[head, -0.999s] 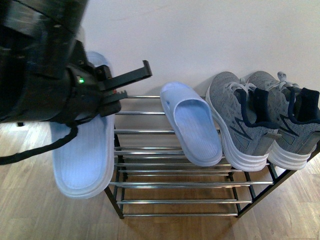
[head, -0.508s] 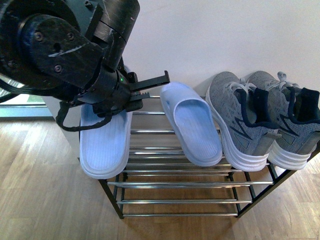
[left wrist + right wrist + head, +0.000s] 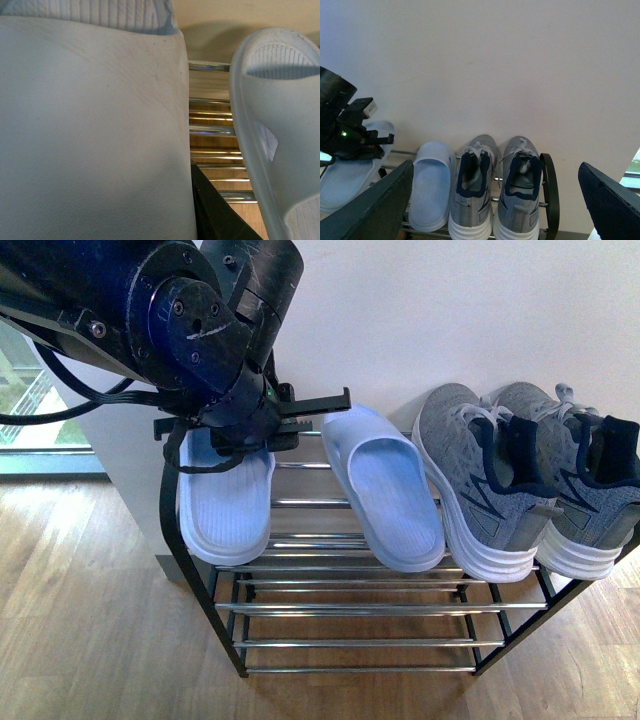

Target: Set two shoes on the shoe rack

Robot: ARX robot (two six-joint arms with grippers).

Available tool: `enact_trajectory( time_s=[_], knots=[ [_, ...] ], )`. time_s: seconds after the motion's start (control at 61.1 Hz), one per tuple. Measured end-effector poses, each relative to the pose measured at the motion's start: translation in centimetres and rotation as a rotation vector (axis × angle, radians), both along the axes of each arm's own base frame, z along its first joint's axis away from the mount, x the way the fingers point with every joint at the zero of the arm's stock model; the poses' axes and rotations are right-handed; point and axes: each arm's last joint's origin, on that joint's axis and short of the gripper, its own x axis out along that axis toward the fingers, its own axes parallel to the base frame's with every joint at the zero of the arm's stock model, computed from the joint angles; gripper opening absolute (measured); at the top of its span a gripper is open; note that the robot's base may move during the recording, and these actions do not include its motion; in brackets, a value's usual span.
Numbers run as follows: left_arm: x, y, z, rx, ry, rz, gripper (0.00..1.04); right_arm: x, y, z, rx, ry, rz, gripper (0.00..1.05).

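Front view: the left pincer is down at the left end of the shoe rack, clamped on a pale blue sandal that lies along the top bars at that end, heel toward the front edge. A second sandal sits just beside it, mid-rack. Both gray sneakers are already up on the top tier at the right end, touching side by side, heels toward the front edge, so by my read the sneaker part is done. Left wrist view is filled by the held sandal's strap, bars showing in the gap between the two sandals. The right pincer hangs wide open and empty, back from the rack. Next move, I'd say: open the left jaws and lift straight clear without dragging the sandal off the front edge.
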Motion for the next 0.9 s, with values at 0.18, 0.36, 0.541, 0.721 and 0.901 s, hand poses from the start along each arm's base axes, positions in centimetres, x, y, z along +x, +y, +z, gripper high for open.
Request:
enact_trajectory(
  time_s=[0.18,0.36,0.541,0.721,0.901],
  knots=[
    [-1.2,-1.2,0.7,-0.043,-0.009,-0.021,0.02,0.0,0.0,0.0,0.0,0.0,0.0,0.95],
    [-1.5,-1.3,1.1,-0.041,-0.011,-0.017,0.02,0.0,0.0,0.0,0.0,0.0,0.0,0.95],
    [-0.8,-0.4,0.6,-0.026,0.007,0.001,0.02,0.0,0.0,0.0,0.0,0.0,0.0,0.95],
    [0.0,-0.4,-0.1,-0.02,0.011,-0.029,0.02,0.0,0.0,0.0,0.0,0.0,0.0,0.95],
    [0.1,-0.6,-0.7,-0.008,0.018,-0.048,0.02,0.0,0.0,0.0,0.0,0.0,0.0,0.95]
  ],
)
